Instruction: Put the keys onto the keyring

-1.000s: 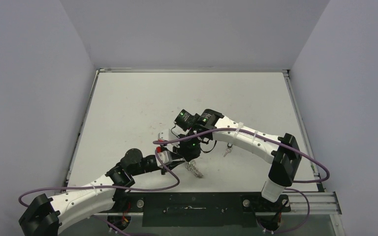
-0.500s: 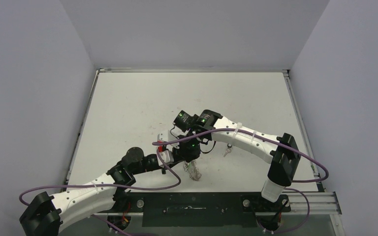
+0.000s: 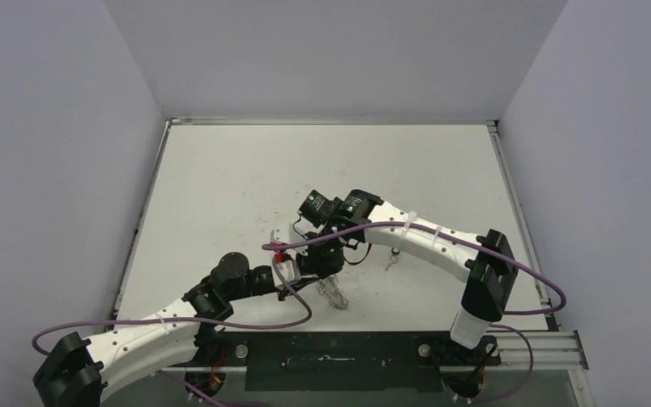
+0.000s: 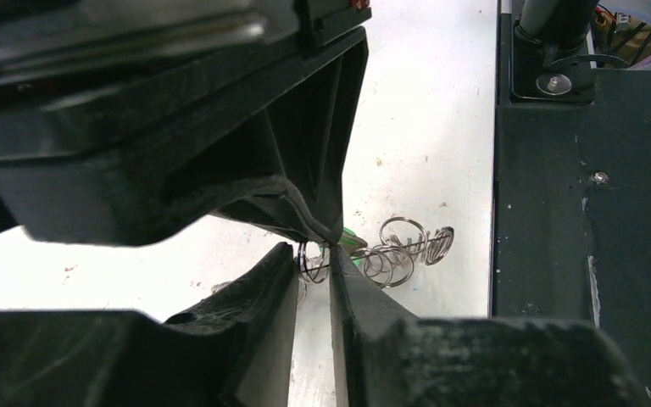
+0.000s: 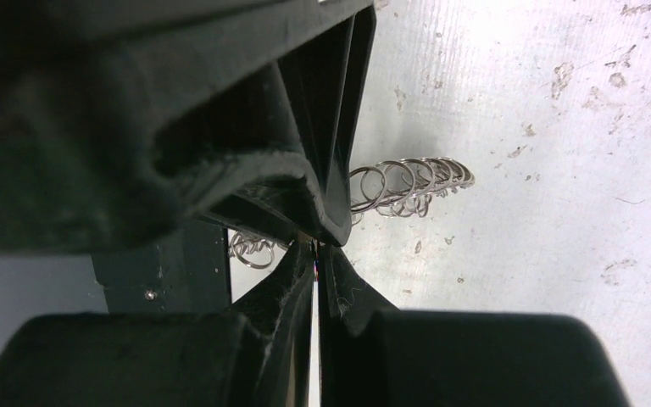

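The keyring (image 3: 336, 294), a wreath of wire loops, hangs just in front of where both grippers meet tip to tip. My left gripper (image 3: 314, 278) reaches in from the left. In the left wrist view the left gripper (image 4: 314, 254) is closed to a narrow gap around one wire loop, with the rest of the keyring (image 4: 403, 250) beyond. A green tag of the keys (image 4: 354, 241) peeks out behind the right gripper's tip. My right gripper (image 3: 329, 270) comes down from behind. The right gripper (image 5: 315, 248) is shut; what its tips pinch is hidden. Keyring loops (image 5: 411, 182) show past it.
A small loose silvery key (image 3: 392, 261) lies on the white table right of the grippers, under the right forearm. The black base strip (image 4: 576, 212) with its mounts runs along the near edge, close to the keyring. A purple cable (image 3: 297, 305) loops over the left arm.
The keyring swung more upright half a second ago and has tipped back to a slant. The left wrist has barely moved. The right arm has held still.
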You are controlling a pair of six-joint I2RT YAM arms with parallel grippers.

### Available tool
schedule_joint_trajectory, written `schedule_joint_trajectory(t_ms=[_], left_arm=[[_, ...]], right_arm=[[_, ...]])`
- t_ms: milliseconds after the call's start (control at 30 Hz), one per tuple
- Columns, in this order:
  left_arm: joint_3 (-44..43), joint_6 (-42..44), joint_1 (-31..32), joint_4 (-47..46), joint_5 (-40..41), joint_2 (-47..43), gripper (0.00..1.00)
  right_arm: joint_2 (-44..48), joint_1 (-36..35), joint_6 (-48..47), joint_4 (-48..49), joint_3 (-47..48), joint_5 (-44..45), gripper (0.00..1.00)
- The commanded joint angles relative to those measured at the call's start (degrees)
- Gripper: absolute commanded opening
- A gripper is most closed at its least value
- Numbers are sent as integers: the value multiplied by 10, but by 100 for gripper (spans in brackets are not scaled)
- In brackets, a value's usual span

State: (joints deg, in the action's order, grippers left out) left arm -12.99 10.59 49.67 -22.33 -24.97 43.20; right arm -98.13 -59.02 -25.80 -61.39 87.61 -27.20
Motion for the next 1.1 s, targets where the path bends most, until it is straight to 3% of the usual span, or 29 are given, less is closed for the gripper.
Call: schedule_joint_trajectory(t_ms=[0, 100, 200, 433, 633, 800, 967, 1067], left_arm=[[-30, 3, 4, -4, -23, 3, 21], [-31, 7, 6, -2, -21, 6, 18], [-33, 12, 7, 3, -19, 8, 0], [-27, 9, 8, 5, -5, -8, 0], [-3, -12, 8, -28, 26, -40, 0], [33, -46, 9, -106, 47, -50, 0], [58, -65, 9, -182, 58, -46, 0], [64, -69, 9, -205, 61, -45, 0]], right_arm=[[26, -1, 9, 41, 8, 4, 0], [28, -2, 9, 43, 10, 1, 0], [29, -2, 10, 45, 10, -3, 0], [35, 2, 14, 59, -7, 15, 1], [89, 36, 38, 136, -64, 12, 25], [171, 67, 42, 244, -159, -33, 52], [233, 77, 11, 322, -240, -96, 55], [241, 81, -6, 341, -262, -125, 51]])
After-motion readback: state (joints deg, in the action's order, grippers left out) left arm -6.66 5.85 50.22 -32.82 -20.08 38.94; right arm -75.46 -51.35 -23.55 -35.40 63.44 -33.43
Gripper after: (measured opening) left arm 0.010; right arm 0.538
